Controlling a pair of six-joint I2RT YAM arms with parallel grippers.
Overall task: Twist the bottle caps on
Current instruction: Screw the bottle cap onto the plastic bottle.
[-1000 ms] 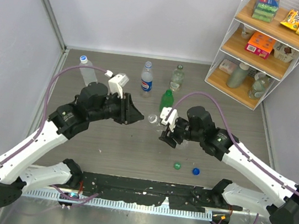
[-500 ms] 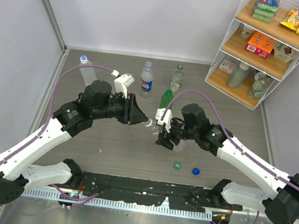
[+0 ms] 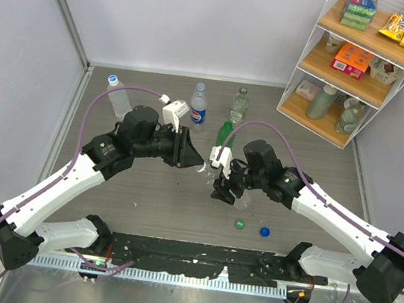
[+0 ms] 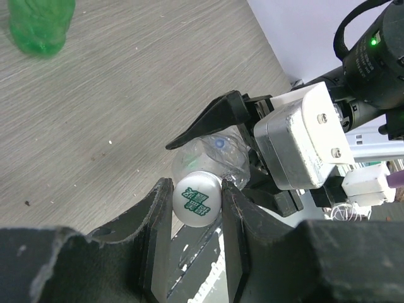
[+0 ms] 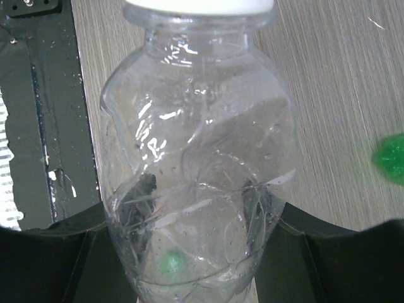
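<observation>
Where the two arms meet above mid-table, shows up close as a round white cap (image 4: pixel 197 197) with green print on its top, pinched on both sides by the closed fingers of the left gripper (image 4: pixel 196 189) and pressed onto the mouth of the clear bottle (image 5: pixel 196 158). Grips that bottle's dimpled, see-through body from either flank with the right gripper (image 5: pixel 196 246), fingers closed on it.

Crops the cap at the top edge of the right wrist view, so cannot tell how far threaded; possibly sitting square. Shrinks to a pale glint from overhead, masked by both wrists.

Lying loose on the table (image 3: pixel 150 197) near the right arm: green cap (image 3: pixel 239 223) and blue cap (image 3: pixel 264 232), just beside each other. Standing upright just behind the right wrist: green bottle (image 3: pixel 225 134); farther back, cola bottle (image 3: pixel 198 107). Bounded on the near side by the black base rail (image 3: pixel 195 254), on the left by the wall (image 3: pixel 14 95); shelf rack (image 3: pixel 356 75) well apart at far right.
</observation>
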